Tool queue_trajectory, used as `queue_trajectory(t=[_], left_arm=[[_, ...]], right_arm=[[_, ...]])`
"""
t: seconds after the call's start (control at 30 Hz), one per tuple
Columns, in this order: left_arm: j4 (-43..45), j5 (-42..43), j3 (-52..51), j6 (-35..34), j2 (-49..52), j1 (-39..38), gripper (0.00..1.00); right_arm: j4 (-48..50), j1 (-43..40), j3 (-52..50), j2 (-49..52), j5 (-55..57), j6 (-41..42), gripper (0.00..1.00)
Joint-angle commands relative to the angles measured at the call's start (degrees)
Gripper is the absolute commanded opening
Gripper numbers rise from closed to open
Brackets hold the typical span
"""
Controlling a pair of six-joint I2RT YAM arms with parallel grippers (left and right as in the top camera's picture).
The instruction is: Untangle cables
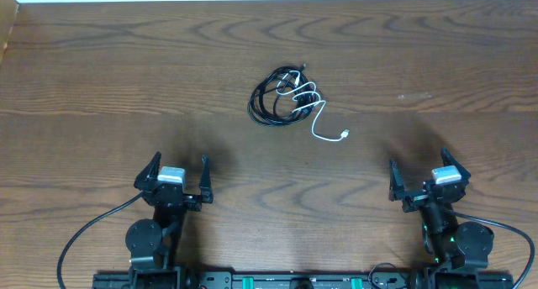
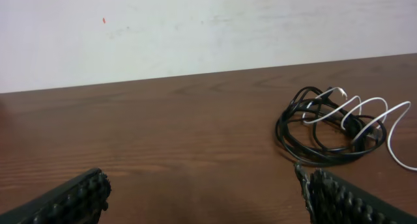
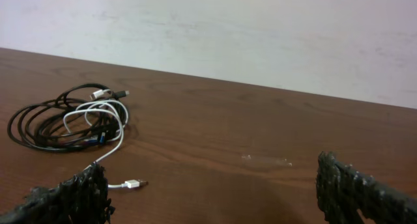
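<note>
The cables lie tangled in one small heap on the brown wooden table (image 1: 101, 87), a little behind its middle. The black cable (image 1: 267, 102) is coiled in loops. The white cable (image 1: 313, 111) winds through those loops and trails to the front right, ending in a white plug (image 1: 344, 136). In the wrist views the black coil (image 2: 313, 136) (image 3: 39, 123) and the white cord (image 2: 365, 110) (image 3: 111, 129) show the same heap. My left gripper (image 1: 177, 173) and right gripper (image 1: 418, 176) stand open near the front edge, well short of the heap, with nothing between their fingers.
A pale wall (image 2: 195, 28) rises behind the table's far edge. A faint shiny smear (image 3: 267, 160) marks the wood ahead of the right gripper. Thick black arm wiring (image 1: 84, 234) loops beside each arm base at the front.
</note>
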Motion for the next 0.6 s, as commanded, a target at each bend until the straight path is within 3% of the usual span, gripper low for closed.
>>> queue_trajectory(t=[0.0, 0.33, 0.57], left_arm=[[-1.84, -0.7, -0.98, 1.36, 0.15, -0.22, 0.98], [8.02, 4.42, -0.98, 1.27, 0.15, -0.24, 0.98], [7.87, 4.44, -0.98, -5.18, 0.17, -0.22, 0.98]], right_arm=[[-0.24, 0.13, -0.11, -0.37, -0.15, 0.61, 0.99], [-0.26, 0.13, -0.11, -0.37, -0.15, 0.61, 0.99], [-0.26, 0.13, -0.11, -0.37, -0.15, 0.61, 0.99]])
